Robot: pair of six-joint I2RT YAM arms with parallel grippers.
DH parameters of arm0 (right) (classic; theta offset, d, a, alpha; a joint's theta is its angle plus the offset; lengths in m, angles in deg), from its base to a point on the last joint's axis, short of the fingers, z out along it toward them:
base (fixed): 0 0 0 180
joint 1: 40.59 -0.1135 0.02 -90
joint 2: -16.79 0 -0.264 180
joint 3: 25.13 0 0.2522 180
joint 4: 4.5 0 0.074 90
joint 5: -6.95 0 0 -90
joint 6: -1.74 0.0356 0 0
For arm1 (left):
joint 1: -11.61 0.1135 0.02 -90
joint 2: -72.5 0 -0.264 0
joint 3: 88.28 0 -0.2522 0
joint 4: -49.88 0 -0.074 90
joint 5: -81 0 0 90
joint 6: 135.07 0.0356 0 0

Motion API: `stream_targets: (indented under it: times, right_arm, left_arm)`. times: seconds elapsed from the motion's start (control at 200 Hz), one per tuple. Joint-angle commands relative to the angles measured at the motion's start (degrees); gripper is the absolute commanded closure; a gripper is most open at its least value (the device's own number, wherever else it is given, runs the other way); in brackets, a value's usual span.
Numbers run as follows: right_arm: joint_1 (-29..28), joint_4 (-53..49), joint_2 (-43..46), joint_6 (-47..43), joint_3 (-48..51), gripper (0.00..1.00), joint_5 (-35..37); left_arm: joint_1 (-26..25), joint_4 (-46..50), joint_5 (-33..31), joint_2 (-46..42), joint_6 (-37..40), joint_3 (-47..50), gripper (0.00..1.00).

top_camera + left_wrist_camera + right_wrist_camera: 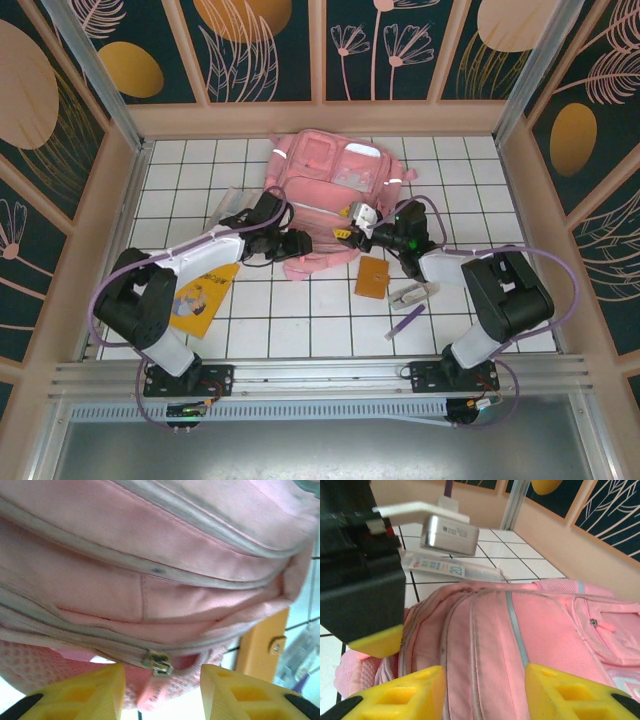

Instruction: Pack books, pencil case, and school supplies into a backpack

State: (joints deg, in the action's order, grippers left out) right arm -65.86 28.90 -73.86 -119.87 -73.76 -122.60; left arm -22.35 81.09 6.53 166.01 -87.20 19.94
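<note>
Backpack (325,175) lies flat at far centre, top end toward the arms, zipped shut by the look of it. Left gripper (162,680) is low at its near-left edge, jaws apart and grasping nothing, with a zipper pull (159,664) in the gap — likely lined up to catch the pull and open the bag. Right gripper (485,685) is at the near-right edge, likewise parted and empty, over the pink fabric; probably there to steady it. Nothing looks packed yet. Yellow booklet (205,295) near left, partly under the left arm. Pencil case (450,570) just left of the bag. Orange square booklet (372,277), whitish-grey item (413,293) and purple stick (406,320) near right. Table (300,330) — white tiles, dark grid lines. Wall panels (260,50) dark teal with peach and gold plant motifs.
</note>
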Motion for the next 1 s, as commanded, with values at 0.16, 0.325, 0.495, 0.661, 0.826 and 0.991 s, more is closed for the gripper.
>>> stream_targets:
  times: [0.16, 0.325, 0.495, 0.661, 0.826, 0.991]
  right_arm:
    - [-0.71, -12.10, 0.15, -10.48, -5.15, 0.55, -4.38]
    - [-2.64, -29.47, -3.07, -22.55, -11.50, 0.50, -6.19]
    - [-4.87, -35.29, -6.94, -23.13, -15.21, 0.49, -8.44]
    - [-8.21, -37.47, -10.98, -22.96, -17.70, 0.49, -4.83]
    - [-9.29, -39.06, -13.03, -23.62, -18.65, 0.52, -0.10]
    - [-9.27, -39.69, -12.96, -26.00, -17.51, 0.77, 6.80]
  left_arm:
    - [-0.71, 2.43, 0.57, 2.44, 2.49, -1.33, 0.60]
    - [-0.76, -0.13, 3.24, 2.74, 3.22, 0.14, 0.72]
    - [-0.74, -2.85, 5.90, 1.39, 5.27, 1.94, 0.89]
    - [-0.43, -4.36, 6.55, -0.44, 7.64, 3.46, 1.00]
    - [0.95, -6.87, 9.22, -2.99, 9.84, 5.72, 1.00]
    - [3.86, -9.71, 13.72, -6.65, 15.89, 8.46, 1.00]
